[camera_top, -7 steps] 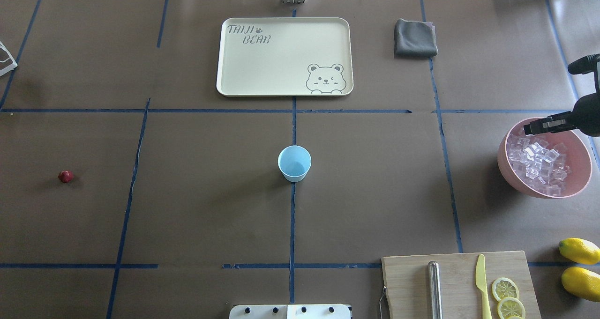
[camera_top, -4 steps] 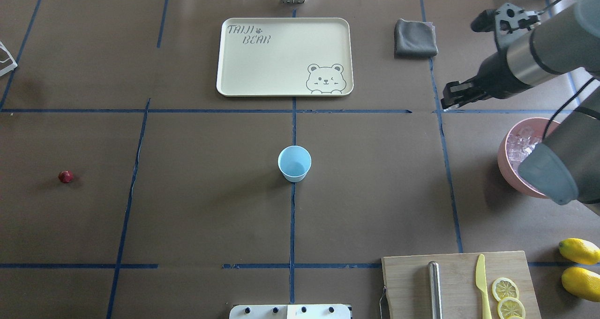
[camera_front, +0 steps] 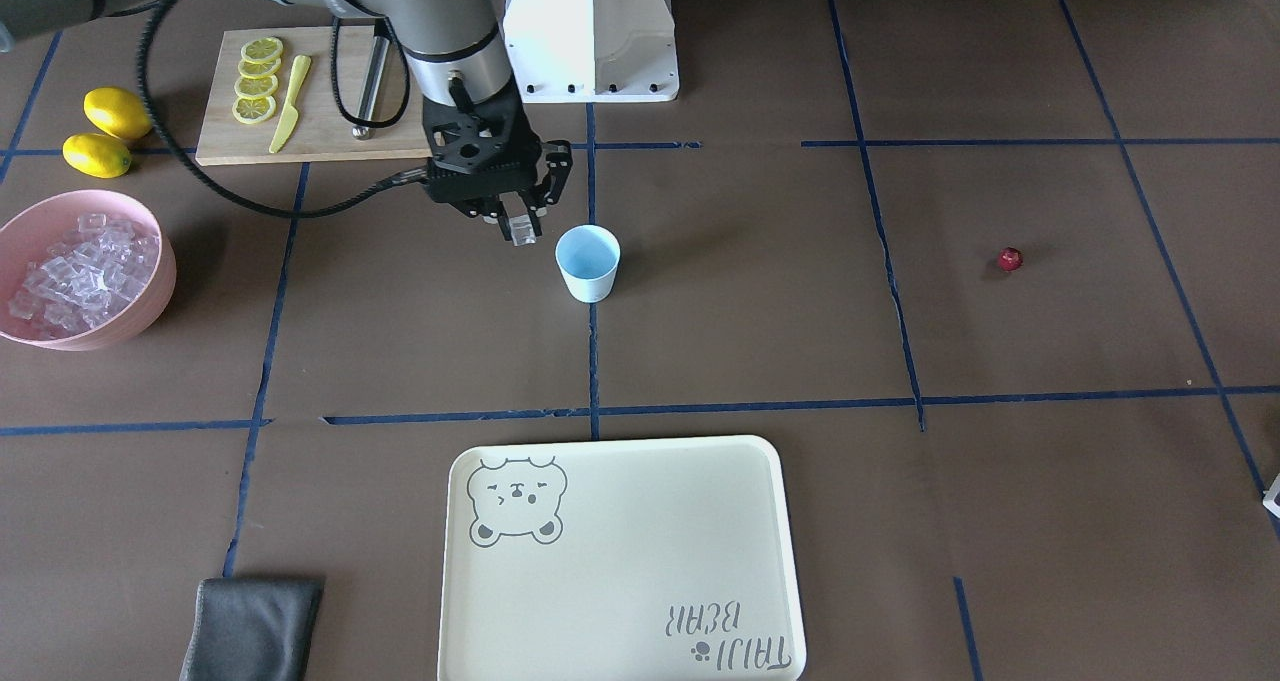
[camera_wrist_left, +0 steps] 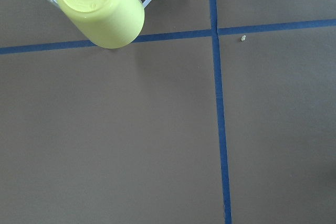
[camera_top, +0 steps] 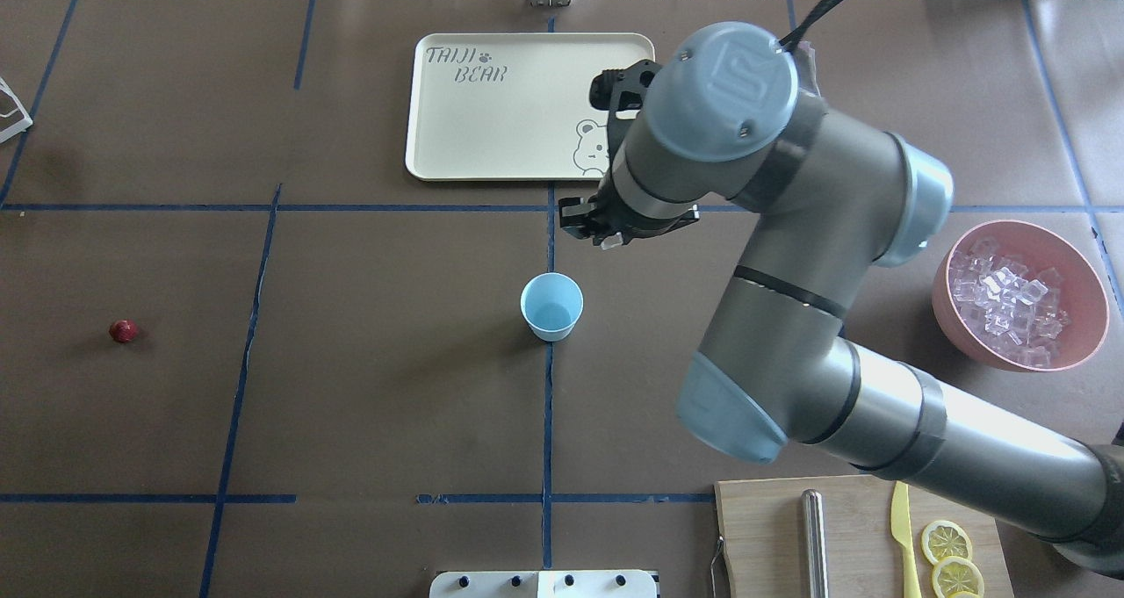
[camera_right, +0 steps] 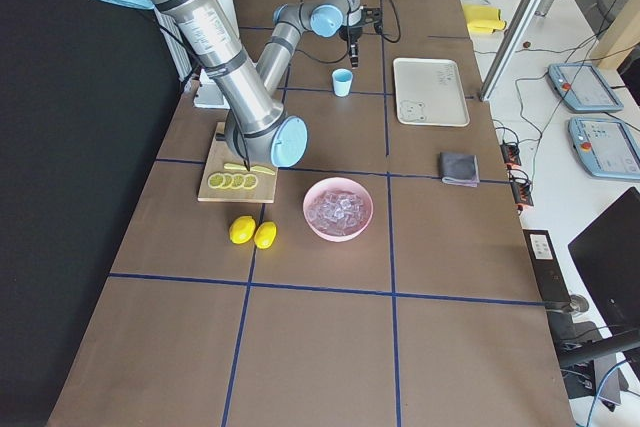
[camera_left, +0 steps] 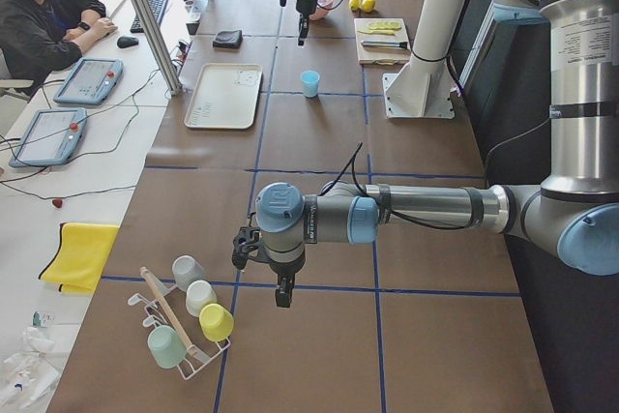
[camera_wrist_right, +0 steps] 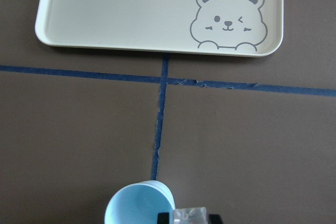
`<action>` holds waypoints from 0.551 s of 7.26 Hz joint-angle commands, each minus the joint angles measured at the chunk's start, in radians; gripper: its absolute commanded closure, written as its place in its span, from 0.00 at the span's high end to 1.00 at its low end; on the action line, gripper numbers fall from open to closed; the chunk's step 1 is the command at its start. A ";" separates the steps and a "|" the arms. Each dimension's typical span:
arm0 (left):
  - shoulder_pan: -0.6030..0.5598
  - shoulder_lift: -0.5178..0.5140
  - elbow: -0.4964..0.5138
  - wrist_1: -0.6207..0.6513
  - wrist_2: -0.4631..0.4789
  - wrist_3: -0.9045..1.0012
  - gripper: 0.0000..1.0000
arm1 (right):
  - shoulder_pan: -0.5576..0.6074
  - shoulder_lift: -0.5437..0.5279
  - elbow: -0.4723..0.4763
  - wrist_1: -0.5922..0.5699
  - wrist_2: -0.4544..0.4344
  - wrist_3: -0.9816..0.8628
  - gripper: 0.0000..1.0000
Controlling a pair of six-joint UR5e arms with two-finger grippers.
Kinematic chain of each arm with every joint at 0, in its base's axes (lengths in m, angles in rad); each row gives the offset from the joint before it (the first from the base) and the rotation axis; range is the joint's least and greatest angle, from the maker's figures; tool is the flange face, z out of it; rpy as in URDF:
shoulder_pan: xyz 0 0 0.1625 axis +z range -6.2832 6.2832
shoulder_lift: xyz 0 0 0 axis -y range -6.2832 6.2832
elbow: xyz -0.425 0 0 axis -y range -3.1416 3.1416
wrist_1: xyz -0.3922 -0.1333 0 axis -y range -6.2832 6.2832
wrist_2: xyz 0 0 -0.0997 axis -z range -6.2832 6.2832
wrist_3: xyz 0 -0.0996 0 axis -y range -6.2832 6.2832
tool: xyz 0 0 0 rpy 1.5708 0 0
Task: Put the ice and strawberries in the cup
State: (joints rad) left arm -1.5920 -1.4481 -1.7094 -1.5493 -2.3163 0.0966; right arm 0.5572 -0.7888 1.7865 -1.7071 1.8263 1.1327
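One ice cube is pinched in my right tool over the brown, blue-lined bench. I cannot tell if my left tool is apart or together.

DESK: What holds the middle of the bench?
PHOTOGRAPHER: The cup, with the tray behind it, toward the far edge.
DESK: And on the robot's right?
PHOTOGRAPHER: The bowl, ice in it, well right of the cup. Nearer the robot, the cutting board carries a knife and lemon slices; two lemons lie just right of the board. A cloth lies right of the tray.
DESK: The left?
PHOTOGRAPHER: The strawberry, well apart from the cup. One cube sits between the right gripper's fingers, raised just right of the cup.
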 commanded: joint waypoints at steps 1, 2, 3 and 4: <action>0.000 0.000 0.002 0.000 0.000 0.000 1.00 | -0.082 0.089 -0.142 0.004 -0.056 0.053 0.00; 0.000 0.000 0.001 0.000 0.000 0.000 1.00 | -0.100 0.085 -0.150 0.003 -0.059 0.053 0.00; 0.001 0.000 0.002 0.000 0.000 0.000 1.00 | -0.106 0.080 -0.150 0.003 -0.068 0.053 0.00; 0.000 0.000 0.002 -0.002 0.000 0.000 1.00 | -0.106 0.074 -0.150 0.001 -0.068 0.052 0.00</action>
State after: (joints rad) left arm -1.5917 -1.4481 -1.7078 -1.5496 -2.3163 0.0966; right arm 0.4571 -0.7098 1.6409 -1.7045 1.7624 1.1844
